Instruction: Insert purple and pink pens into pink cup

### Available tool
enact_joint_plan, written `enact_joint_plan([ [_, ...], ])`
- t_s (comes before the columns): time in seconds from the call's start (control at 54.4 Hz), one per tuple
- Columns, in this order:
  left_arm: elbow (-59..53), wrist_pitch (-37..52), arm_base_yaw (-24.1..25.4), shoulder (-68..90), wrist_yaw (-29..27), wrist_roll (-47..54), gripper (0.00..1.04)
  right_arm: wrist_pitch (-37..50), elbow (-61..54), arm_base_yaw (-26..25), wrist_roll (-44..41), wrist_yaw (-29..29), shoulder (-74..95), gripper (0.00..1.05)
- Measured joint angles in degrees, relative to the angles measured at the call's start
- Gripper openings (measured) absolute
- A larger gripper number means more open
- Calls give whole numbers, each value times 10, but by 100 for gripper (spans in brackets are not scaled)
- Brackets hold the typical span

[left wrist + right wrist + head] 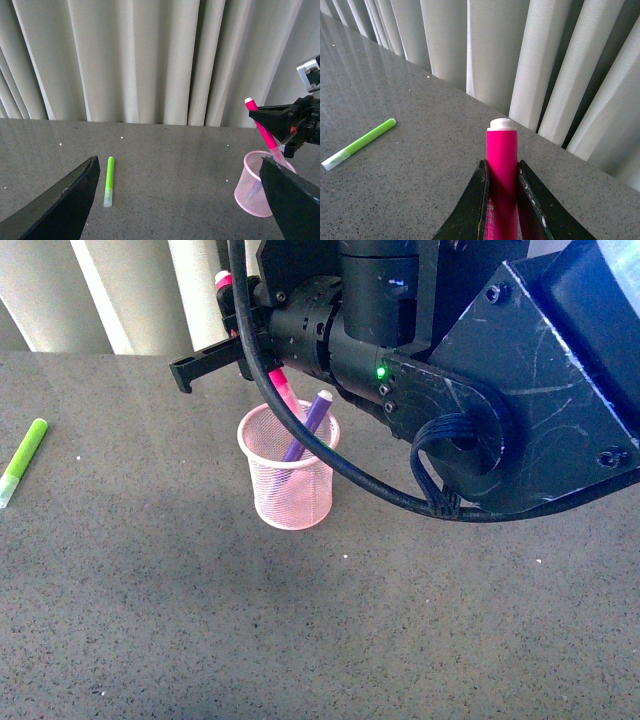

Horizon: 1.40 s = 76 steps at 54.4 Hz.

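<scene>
My right gripper (501, 167) is clamped on the pink pen (502, 150), one finger on each side of the barrel. The pen is bright magenta with a pale, rounded end at the top; there is faint print low on the barrel, too small and shadowed to read. It hangs tilted over the pink cup (290, 495), its lower end down at the cup's mouth; how deep it reaches I cannot tell. The cup is light pink wire mesh with a solid rim, standing upright on the grey speckled desk (300, 620). The purple pen (310, 420) is already inside, leaning against the rim with its pale tip poking out. My left gripper (179, 161) is spread wide and holds nothing. A lime-green marker (22, 462) lies flat on the desk, well apart from the cup, and pale curtains (150, 60) hang behind.
</scene>
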Motion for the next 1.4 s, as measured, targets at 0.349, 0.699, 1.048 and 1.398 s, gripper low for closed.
enact_joint_plan([
  [0.349, 0, 0, 0, 0, 0, 0, 98, 3, 24, 2, 5, -13, 25, 11],
  [0.699, 0, 0, 0, 0, 0, 0, 98, 5, 45, 5, 8, -19, 56, 11],
  [1.048, 0, 0, 0, 0, 0, 0, 98, -16, 21, 4, 54, -10, 52, 44],
  [1.398, 0, 0, 0, 0, 0, 0, 98, -65, -12, -13, 110, 47, -48, 100],
])
